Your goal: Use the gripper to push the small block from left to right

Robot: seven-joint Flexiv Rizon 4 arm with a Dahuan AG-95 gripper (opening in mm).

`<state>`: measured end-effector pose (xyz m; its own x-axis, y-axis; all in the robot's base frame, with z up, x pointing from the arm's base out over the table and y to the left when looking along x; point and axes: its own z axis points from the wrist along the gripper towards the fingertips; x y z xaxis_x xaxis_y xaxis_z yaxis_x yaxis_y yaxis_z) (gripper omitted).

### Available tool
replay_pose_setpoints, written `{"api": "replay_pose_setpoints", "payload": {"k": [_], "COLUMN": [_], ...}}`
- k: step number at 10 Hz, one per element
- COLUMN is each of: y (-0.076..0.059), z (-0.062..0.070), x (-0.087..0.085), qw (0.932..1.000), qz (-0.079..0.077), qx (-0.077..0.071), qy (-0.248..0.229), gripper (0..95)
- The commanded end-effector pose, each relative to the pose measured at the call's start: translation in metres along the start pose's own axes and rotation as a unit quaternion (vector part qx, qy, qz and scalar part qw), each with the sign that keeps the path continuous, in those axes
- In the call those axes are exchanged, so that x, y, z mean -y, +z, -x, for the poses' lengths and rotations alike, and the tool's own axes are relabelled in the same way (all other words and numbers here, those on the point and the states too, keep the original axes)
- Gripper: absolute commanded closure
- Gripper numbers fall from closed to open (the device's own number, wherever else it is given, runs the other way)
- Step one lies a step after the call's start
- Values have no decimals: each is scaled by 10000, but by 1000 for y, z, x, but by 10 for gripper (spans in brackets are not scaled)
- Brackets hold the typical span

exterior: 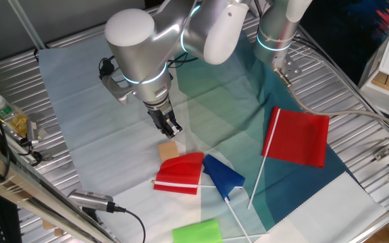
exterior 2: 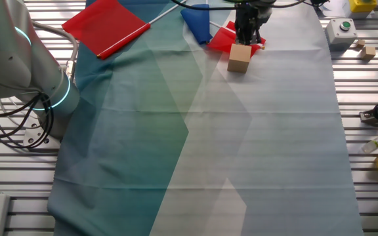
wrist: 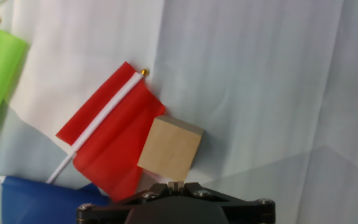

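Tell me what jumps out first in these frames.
The bulky silver-white arm with the cyan ring dominates one fixed view, its black tool hovering just behind the small tan block. The block sits at the edge of a small red flag, with a blue flag beside that. A larger red flag lies further right on the teal and white cloth.

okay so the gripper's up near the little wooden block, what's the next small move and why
Probably a short move down toward the small block first. The gripper appears shut and hovers well above the block, with a small red flag touching the block's side, so push gently.
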<state>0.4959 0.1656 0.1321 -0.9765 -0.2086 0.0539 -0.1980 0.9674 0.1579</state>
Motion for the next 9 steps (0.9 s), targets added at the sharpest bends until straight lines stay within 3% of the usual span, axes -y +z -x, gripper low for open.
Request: {"api": "replay_pose_setpoints", "payload": {"k": [1, 9], "y": [-1, -1], "z": [0, 0], "x": [-1, -1], "qw": [10000, 10000], "qz": [20, 51], "qx": [-31, -56], "qy": [1, -1], "gripper": [950, 950]}}
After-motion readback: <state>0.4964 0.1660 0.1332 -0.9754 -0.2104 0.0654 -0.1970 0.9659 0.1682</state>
